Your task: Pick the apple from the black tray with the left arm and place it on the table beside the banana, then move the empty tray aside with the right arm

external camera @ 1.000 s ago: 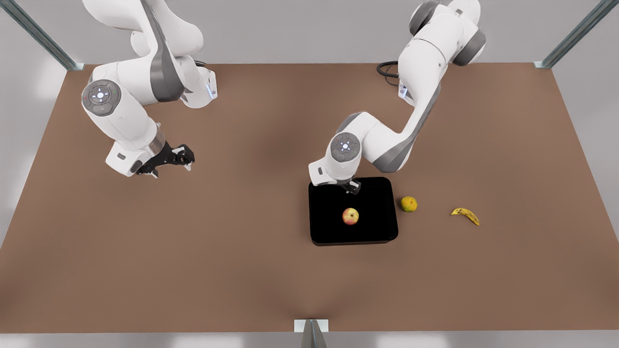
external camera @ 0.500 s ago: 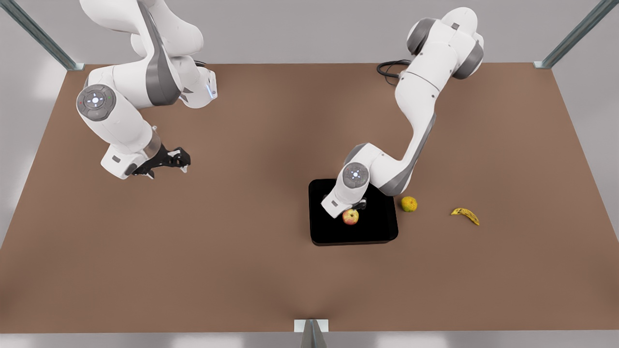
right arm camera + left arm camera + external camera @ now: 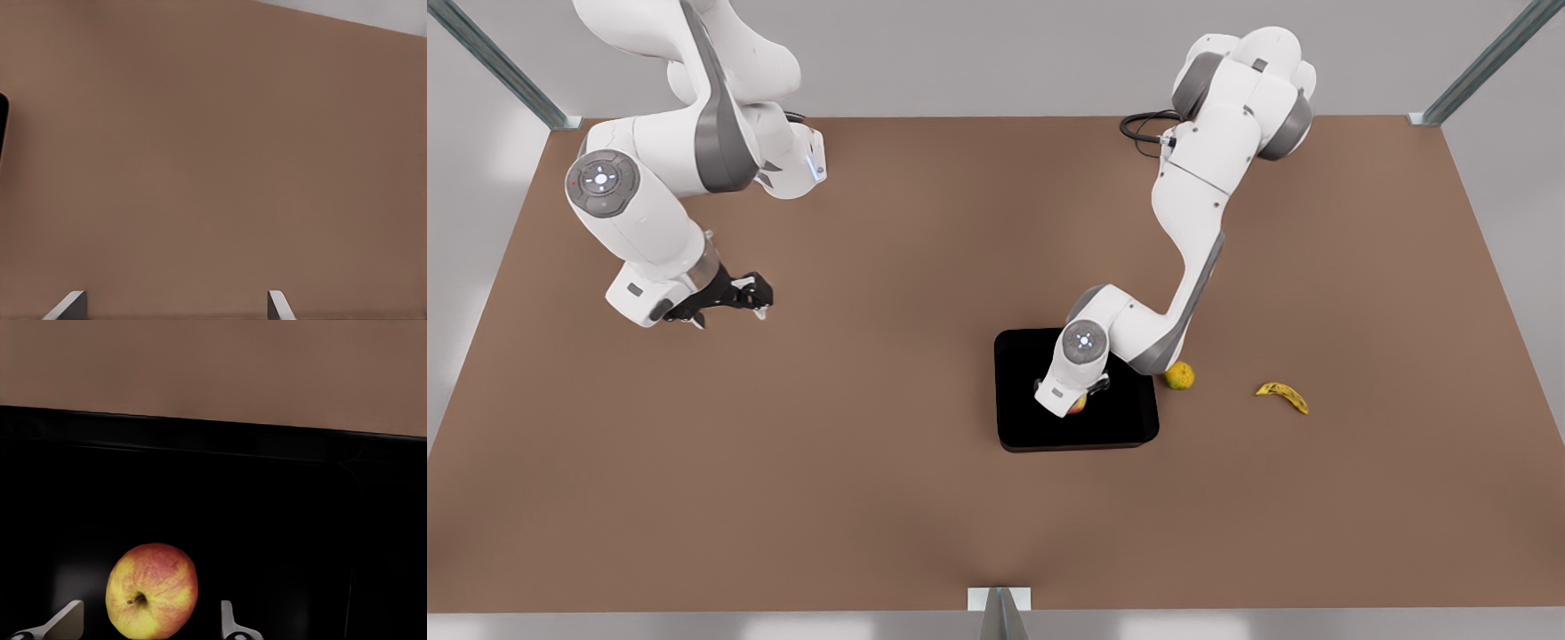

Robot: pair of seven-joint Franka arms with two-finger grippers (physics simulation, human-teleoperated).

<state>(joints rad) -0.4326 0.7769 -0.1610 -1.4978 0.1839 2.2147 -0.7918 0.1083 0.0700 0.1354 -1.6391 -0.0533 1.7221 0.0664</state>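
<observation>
The red-and-yellow apple lies in the black tray right of the table's middle in the front view. My left gripper is down over it, open, one fingertip on each side and neither visibly touching. In the front view the left gripper covers most of the apple. The speckled banana lies on the table towards the front view's right. My right gripper hangs open and empty over bare table at the front view's left.
A yellow-green-orange round fruit sits just off the tray's right wall, between tray and banana. Grey frame posts stand at the table's corners. A sliver of the tray shows in the right wrist view.
The left arm has swung from the tray's far edge down onto the apple, its fingers now either side of it. The right arm drifted slightly towards the front view's left.
</observation>
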